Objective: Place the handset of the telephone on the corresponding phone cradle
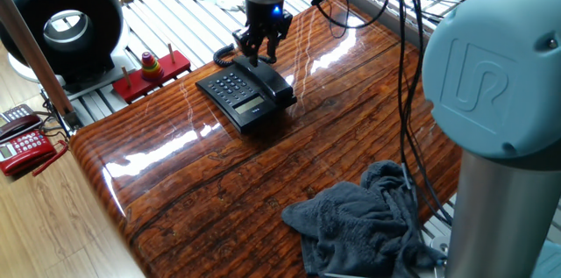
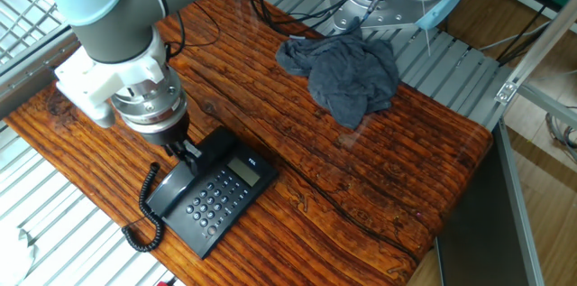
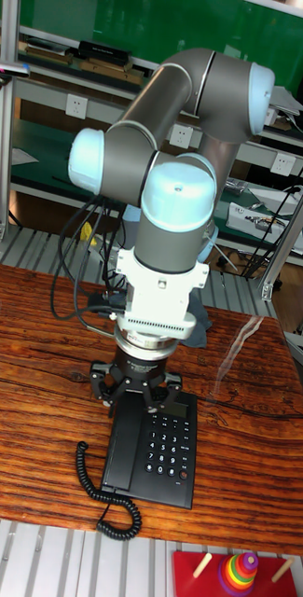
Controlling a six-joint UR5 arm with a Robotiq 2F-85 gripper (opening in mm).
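The black handset (image 3: 125, 448) lies flat in the cradle (image 2: 171, 189) on the side of the black phone (image 2: 221, 198), beside the buttons; in the tall view its long way runs up and down the picture, near the bottom middle; its curly cord (image 3: 109, 499) loops off the lower end onto the wood table (image 2: 379, 169); the gripper (image 3: 137, 396) hangs just above the handset's top end with its fingers spread apart, holding nothing; a grey cloth (image 2: 347, 74) lies well apart.

One black desk telephone (image 1: 245, 96), one grey cloth (image 1: 364, 218), two red telephones (image 1: 22, 142), one stacking-ring toy (image 1: 151, 65).
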